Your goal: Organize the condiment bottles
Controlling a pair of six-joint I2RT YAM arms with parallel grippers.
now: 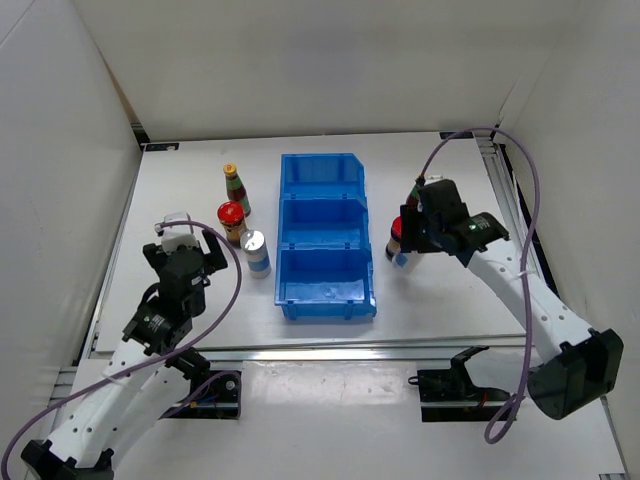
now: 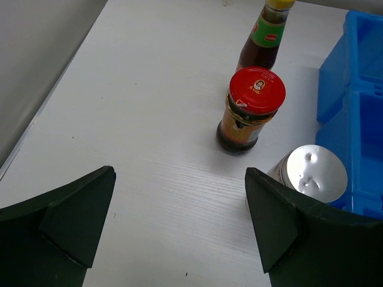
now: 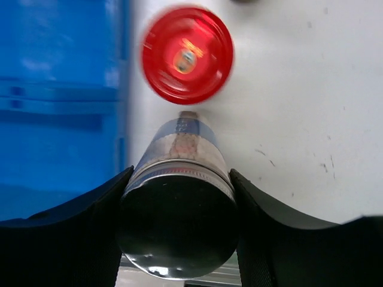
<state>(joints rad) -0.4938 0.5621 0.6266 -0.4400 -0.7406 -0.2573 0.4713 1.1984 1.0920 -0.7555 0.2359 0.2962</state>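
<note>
Metal gleams on the round cap of the shaker (image 3: 178, 230) that our right gripper (image 3: 179, 185) pinches; a glossy red-lidded jar (image 3: 187, 55) stands just beyond, with the blue plastic bin (image 3: 60, 89) to its left. Our left gripper (image 2: 179, 179) gapes wide before a second jar (image 2: 250, 110) and a slim bottle (image 2: 266, 36).

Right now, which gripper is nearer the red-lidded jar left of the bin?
Left. The left gripper sits just short of the red-lidded jar; the right gripper is across the blue bin, around a shaker.
</note>
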